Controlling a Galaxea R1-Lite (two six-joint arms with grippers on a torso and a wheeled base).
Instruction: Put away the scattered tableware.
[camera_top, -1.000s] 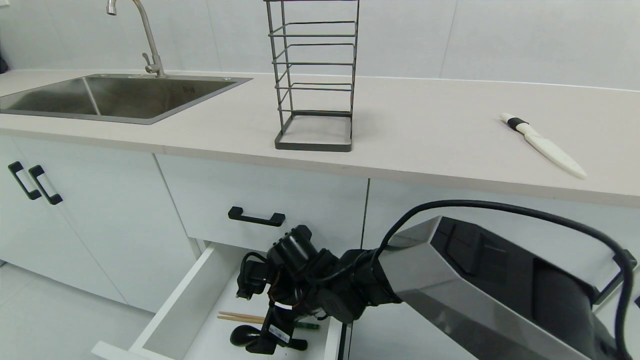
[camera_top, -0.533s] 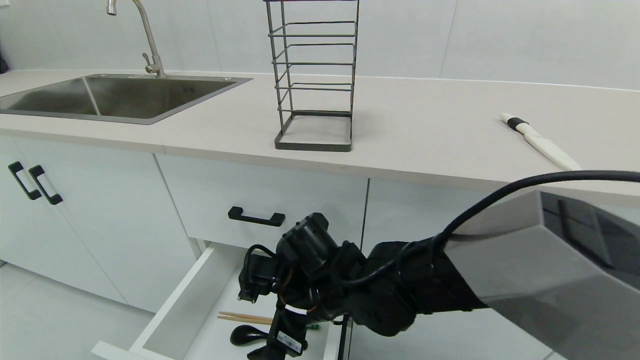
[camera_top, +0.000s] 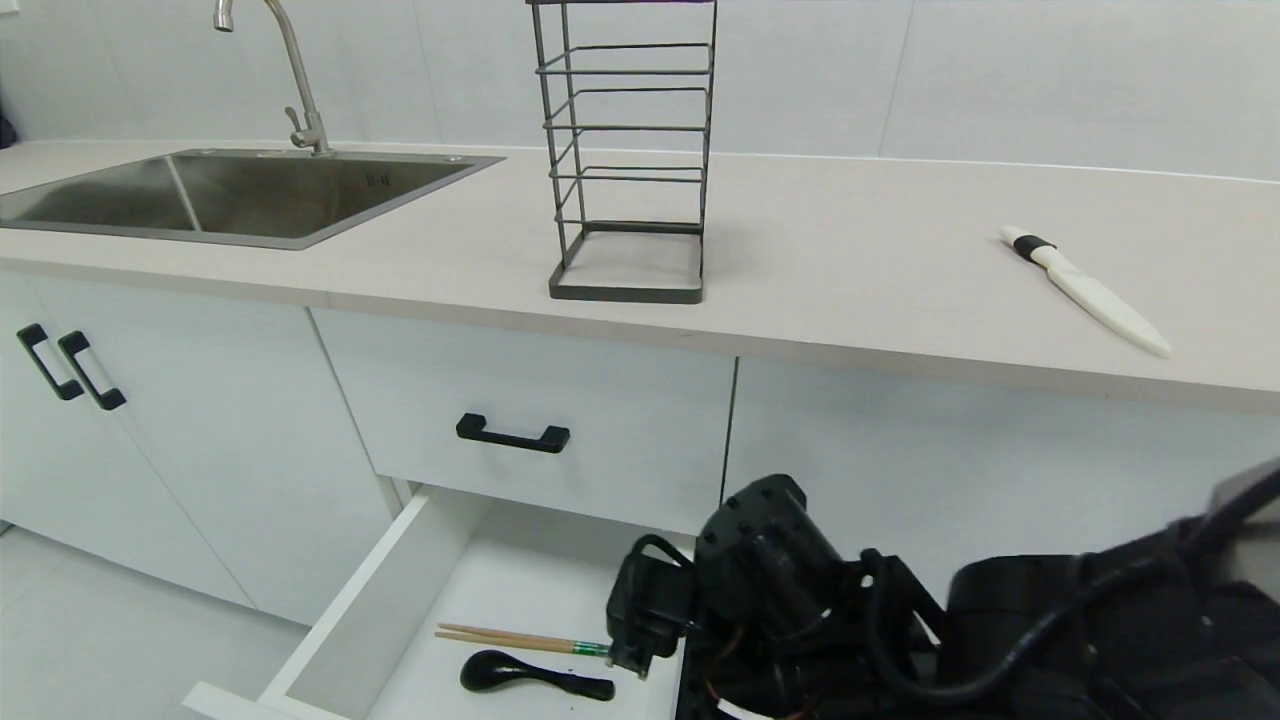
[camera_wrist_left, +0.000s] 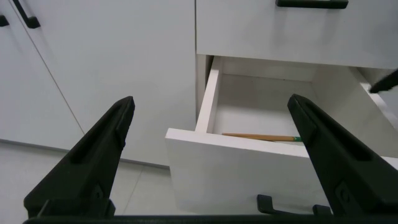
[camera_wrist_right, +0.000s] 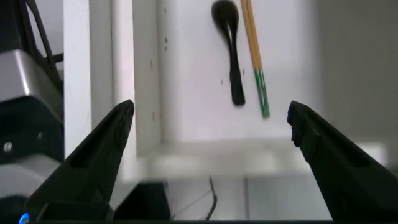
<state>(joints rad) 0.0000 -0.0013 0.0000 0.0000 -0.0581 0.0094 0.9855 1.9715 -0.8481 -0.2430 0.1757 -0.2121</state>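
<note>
White cabinets under a pale counter (camera_top: 850, 250) fill the kitchen. At 5 o'clock in the head view the right gripper (camera_wrist_right: 210, 106) hangs with its jaws spread wide and empty, just off the right side of the open drawer (camera_top: 350, 610). A second ago it was down inside that drawer, right over the spoon (camera_top: 535, 678); since then the arm has drawn back and to the right. The spoon now lies alone on the drawer floor at 6 o'clock, just beside the chopsticks (camera_top: 520, 640) and roughly parallel to them. That piece looks put away. The left gripper (camera_wrist_left: 210, 99) is also wide and empty, low in front of the drawer. Farther out, the knife (camera_top: 1085, 290) lies flat on the counter at 3 o'clock, well apart from the wire rack (camera_top: 630, 150) at 12 and the sink (camera_top: 250, 190) at 10. Half a second ago the arm hid its tip; now the whole knife shows. It is probably the next thing to fetch.
</note>
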